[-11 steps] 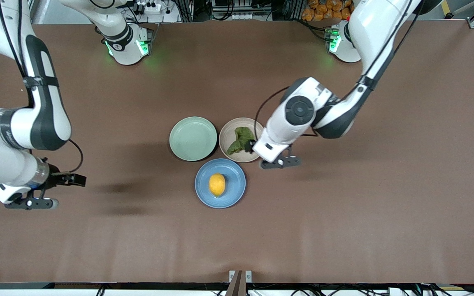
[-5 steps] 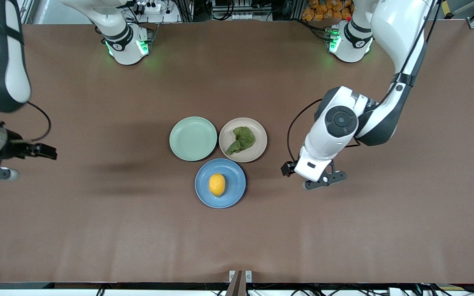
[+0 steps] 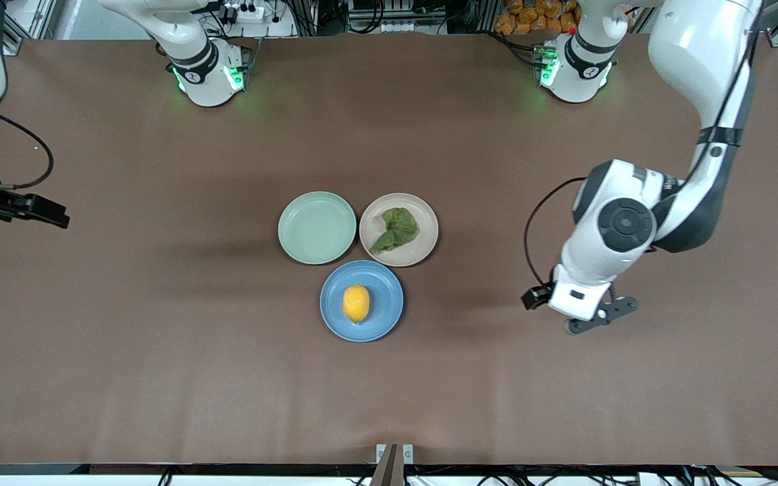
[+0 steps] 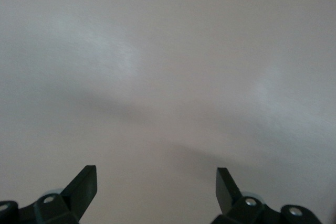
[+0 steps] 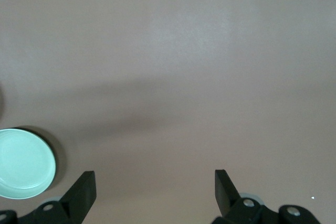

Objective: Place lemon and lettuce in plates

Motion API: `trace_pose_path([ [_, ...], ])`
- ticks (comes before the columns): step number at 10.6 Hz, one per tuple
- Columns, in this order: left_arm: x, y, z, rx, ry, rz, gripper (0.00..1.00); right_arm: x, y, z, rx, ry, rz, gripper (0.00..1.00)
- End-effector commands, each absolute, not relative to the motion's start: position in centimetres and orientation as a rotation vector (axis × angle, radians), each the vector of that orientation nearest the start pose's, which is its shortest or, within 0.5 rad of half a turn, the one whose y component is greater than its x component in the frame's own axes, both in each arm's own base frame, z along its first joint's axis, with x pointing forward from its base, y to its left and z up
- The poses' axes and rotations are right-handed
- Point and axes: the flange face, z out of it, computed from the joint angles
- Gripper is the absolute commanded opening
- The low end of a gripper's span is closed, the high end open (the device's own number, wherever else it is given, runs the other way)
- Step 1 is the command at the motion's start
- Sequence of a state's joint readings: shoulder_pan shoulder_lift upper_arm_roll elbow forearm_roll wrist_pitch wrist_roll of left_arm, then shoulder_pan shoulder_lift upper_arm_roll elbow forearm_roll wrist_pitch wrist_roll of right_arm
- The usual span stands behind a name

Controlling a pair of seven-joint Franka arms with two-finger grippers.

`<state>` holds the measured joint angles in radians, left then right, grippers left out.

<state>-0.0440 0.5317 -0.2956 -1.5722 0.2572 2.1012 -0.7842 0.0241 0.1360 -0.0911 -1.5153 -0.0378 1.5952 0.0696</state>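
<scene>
Front view: oval yellow lemon [image 3: 356, 303] on blue plate [image 3: 384, 317].

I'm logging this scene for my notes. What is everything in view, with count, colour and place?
lemon: one, yellow, on the blue plate.
lettuce: one leaf, green, on the beige plate.
blue plate: one, nearest the front camera of the three plates.
beige plate: one, beside the green plate, toward the left arm's end.
green plate: one, mint, bare, toward the right arm's end.
table: one, brown.
left tool: one, black fingers, open, holding nothing, over bare table toward the left arm's end.
right tool: one, black fingers, open, holding nothing, over bare table toward the right arm's end.
</scene>
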Motion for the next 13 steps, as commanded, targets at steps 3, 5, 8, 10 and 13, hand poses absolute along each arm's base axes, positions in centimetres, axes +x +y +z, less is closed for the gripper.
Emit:
trace_pose_path([
  [3, 63.7, -14.9, 33.9, -2.976, -0.334, 0.088, 1.0, 57.4, -1.6, 62.8, -3.171, 0.216, -0.049, 1.0],
  [5, 60.3, -12.7, 33.8, -2.995, -0.3, 0.194, 1.0, 57.4, -2.3, 62.9, -3.17, 0.236, -0.054, 1.0],
  [8, 54.3, -12.1, 34.7, -2.978, -0.217, 0.253, 1.0, 57.6, -2.0, 63.8, -3.165, 0.231, -0.083, 1.0],
  [10, 51.4, -11.8, 37.0, -3.023, -0.171, 0.245, 1.0, 57.6, -2.0, 64.5, -3.169, 0.215, -0.098, 1.0],
  [13, 50.5, -11.7, 38.5, -3.041, -0.154, 0.216, 1.0, 57.7, -1.6, 64.6, -3.17, 0.217, -0.101, 1.0],
])
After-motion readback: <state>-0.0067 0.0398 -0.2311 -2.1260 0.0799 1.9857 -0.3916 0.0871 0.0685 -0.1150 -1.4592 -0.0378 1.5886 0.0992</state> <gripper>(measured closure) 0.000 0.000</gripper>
